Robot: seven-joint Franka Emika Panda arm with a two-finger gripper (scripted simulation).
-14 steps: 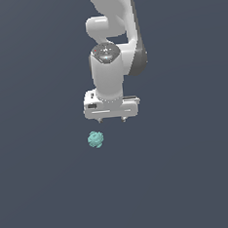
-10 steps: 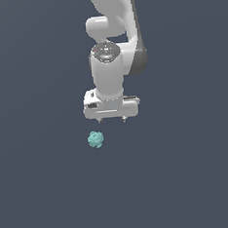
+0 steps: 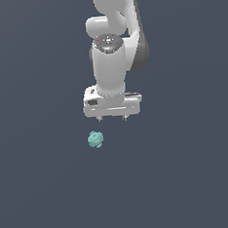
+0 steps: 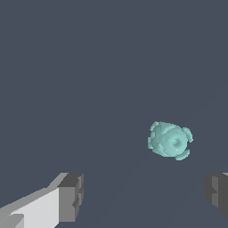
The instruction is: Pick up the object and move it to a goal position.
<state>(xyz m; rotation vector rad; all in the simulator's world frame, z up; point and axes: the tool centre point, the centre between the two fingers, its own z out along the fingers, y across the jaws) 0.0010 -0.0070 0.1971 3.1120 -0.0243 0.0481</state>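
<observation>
The white, blocky gripper (image 3: 112, 119) of the pale grey arm (image 3: 112, 62) hangs with its two short fingers spread wide and holding nothing — in the wrist view the dark grey fingertips (image 4: 71, 196) stand far apart. The small pale teal, bumpy, roughly round object (image 3: 95, 139) lies on the flat dark blue-grey floor (image 3: 44, 190), below the gripper and slightly toward the exterior view's left — near it, not touching, and not between the fingers.
</observation>
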